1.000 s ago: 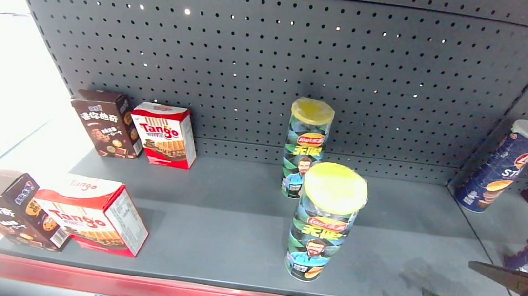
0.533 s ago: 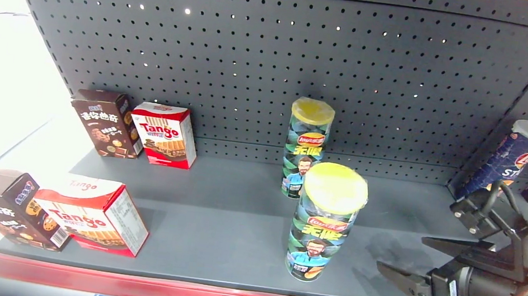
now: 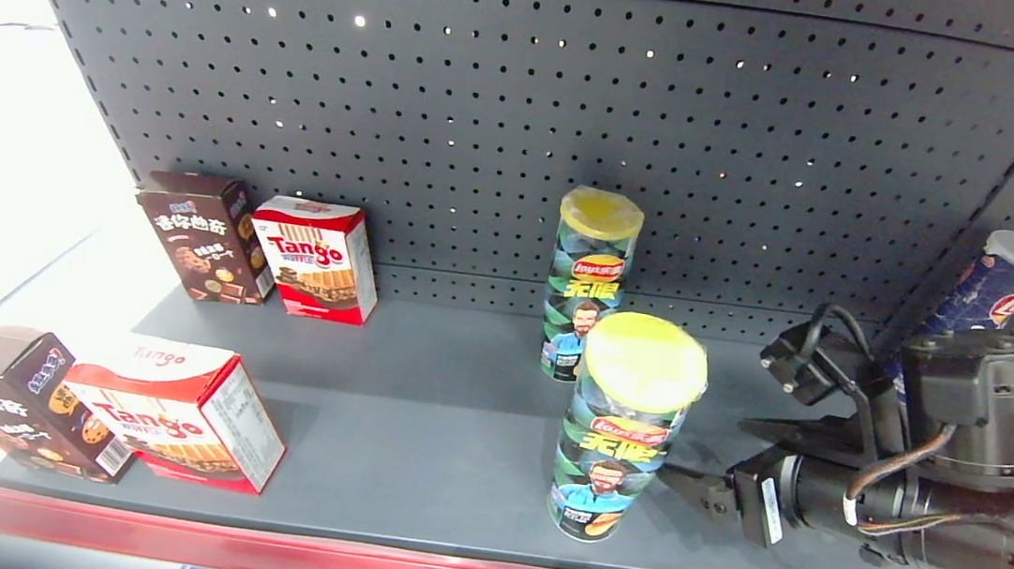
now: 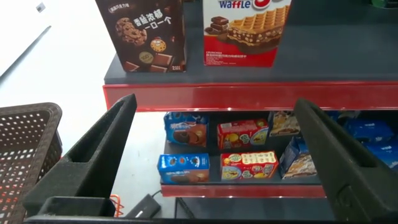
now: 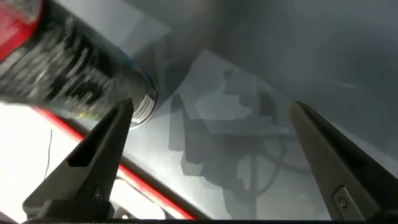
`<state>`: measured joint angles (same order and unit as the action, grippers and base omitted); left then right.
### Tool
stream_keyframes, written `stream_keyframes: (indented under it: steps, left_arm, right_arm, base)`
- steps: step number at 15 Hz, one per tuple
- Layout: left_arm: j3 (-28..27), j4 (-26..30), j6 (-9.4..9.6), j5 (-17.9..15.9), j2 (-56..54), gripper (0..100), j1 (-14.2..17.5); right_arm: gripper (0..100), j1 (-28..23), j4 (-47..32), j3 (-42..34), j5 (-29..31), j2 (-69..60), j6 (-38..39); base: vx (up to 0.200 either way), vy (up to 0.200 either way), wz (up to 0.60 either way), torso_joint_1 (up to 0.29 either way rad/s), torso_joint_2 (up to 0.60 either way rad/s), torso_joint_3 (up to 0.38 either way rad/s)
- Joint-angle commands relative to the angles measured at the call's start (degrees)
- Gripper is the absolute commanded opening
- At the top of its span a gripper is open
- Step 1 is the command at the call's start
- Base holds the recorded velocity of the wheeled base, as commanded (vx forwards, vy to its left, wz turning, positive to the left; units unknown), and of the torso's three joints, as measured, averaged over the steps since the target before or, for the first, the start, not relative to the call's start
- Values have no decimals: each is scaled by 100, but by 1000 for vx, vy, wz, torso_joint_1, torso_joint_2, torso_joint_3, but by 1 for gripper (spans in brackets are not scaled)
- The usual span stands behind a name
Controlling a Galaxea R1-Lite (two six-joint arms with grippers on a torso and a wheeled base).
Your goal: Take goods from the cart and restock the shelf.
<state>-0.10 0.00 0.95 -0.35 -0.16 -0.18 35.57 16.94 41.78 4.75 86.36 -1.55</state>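
Note:
Two green chip cans with yellow lids stand upright on the dark shelf (image 3: 417, 426), one near the front (image 3: 624, 429) and one behind it (image 3: 590, 284). My right gripper (image 3: 704, 451) hovers low over the shelf just right of the front can, pointing at it, open and holding nothing. In the right wrist view this gripper (image 5: 211, 107) is spread wide, with the can's base (image 5: 74, 68) blurred beside one finger. My left gripper (image 4: 216, 104) is open and empty in front of the shelf's red edge (image 4: 249, 96).
Brown cookie boxes (image 3: 14, 398) and red wafer boxes (image 3: 173, 410) stand at the shelf's left, front and back. A blue chip can (image 3: 987, 288) leans at the far right behind my right arm. A brown basket (image 4: 25, 143) sits low on the left. Snack packs (image 4: 249, 165) fill the lower shelf.
My right arm has reached in from the lower right and moved left over the shelf, bringing its open gripper close to the front green can. The goods have not moved.

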Motion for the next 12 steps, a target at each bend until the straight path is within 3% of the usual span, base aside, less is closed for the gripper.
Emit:
stream_keyframes:
  steps: [1,12]
  left_arm:
    - [1,9,10,-9,16,100,1]
    - [1,9,2,-9,16,100,1]
  right_arm:
    - [100,2,2,103,-10,197,-3]
    - [100,2,46,234,-27,338,-3]
  base:
    - [0,0,0,0,0,0]
    - [0,0,0,0,0,0]
